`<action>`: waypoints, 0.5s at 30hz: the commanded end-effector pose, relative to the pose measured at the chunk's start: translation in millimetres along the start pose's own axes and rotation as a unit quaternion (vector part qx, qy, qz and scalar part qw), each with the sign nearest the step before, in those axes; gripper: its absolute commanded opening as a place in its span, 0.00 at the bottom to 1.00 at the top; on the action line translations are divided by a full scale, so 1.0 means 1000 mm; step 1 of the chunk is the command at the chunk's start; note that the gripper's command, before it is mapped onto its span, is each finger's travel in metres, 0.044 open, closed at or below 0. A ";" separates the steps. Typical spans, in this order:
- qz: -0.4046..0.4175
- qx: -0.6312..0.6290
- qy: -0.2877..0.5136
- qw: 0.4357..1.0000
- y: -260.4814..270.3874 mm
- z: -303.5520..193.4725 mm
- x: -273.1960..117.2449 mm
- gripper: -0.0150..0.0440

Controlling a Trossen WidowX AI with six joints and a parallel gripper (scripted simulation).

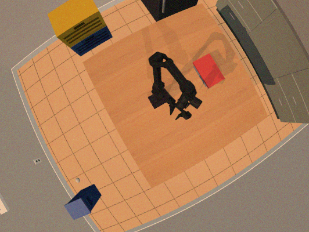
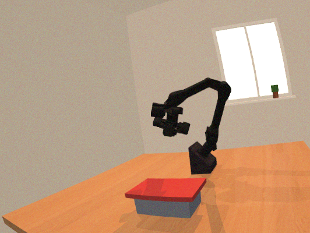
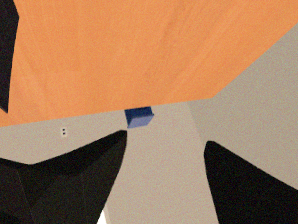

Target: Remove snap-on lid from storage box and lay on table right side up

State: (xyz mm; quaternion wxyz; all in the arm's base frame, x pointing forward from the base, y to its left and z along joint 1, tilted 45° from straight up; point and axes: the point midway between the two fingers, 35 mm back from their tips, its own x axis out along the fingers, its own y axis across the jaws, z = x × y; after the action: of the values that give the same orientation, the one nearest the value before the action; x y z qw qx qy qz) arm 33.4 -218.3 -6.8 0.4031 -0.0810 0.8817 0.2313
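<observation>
The red lid [image 1: 208, 71] [image 2: 172, 189] sits on top of the grey-blue storage box [image 2: 163, 208] and overhangs its walls. It looks level and seated. The box stands on the wooden table [image 1: 130, 95] [image 2: 96, 201] [image 3: 100, 55]. My gripper [image 1: 173, 116] [image 3: 165, 143] is partly open, with nothing between its fingers. It hangs high above the table, well away from the box and lid, on the arm's side of them in the exterior view. The wrist view shows neither lid nor box.
The arm's base [image 2: 201, 163] stands on the table behind the box in the exterior view. A yellow and blue cabinet [image 1: 78, 26], a dark cabinet [image 1: 174, 8], a long grey-green counter [image 1: 267, 37] and a blue bin [image 1: 78, 207] [image 3: 140, 118] stand around the table.
</observation>
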 end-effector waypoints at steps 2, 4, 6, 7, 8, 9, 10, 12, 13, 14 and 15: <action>-0.023 0.361 -0.235 0.902 -0.020 0.080 -0.039 0.65; -0.015 0.386 -0.257 0.886 -0.021 0.087 -0.043 0.65; 0.002 0.429 -0.296 0.853 -0.022 0.099 -0.053 0.65; 0.013 0.450 -0.316 0.835 -0.023 0.105 -0.059 0.65; 0.023 0.466 -0.332 0.820 -0.023 0.110 -0.064 0.65; 0.033 0.481 -0.347 0.805 -0.023 0.115 -0.068 0.65; 0.045 0.495 -0.362 0.789 -0.023 0.120 -0.073 0.65; 0.070 0.520 -0.389 0.757 -0.023 0.130 -0.083 0.65; 0.084 0.532 -0.402 0.740 -0.022 0.134 -0.088 0.65; 0.089 0.535 -0.406 0.735 -0.022 0.135 -0.090 0.65; 0.103 0.545 -0.417 0.720 -0.021 0.140 -0.095 0.65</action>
State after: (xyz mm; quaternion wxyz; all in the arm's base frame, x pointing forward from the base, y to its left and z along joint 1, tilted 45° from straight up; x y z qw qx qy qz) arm 129.5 -196.7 -31.5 0.6201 0.1406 0.7612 -0.1274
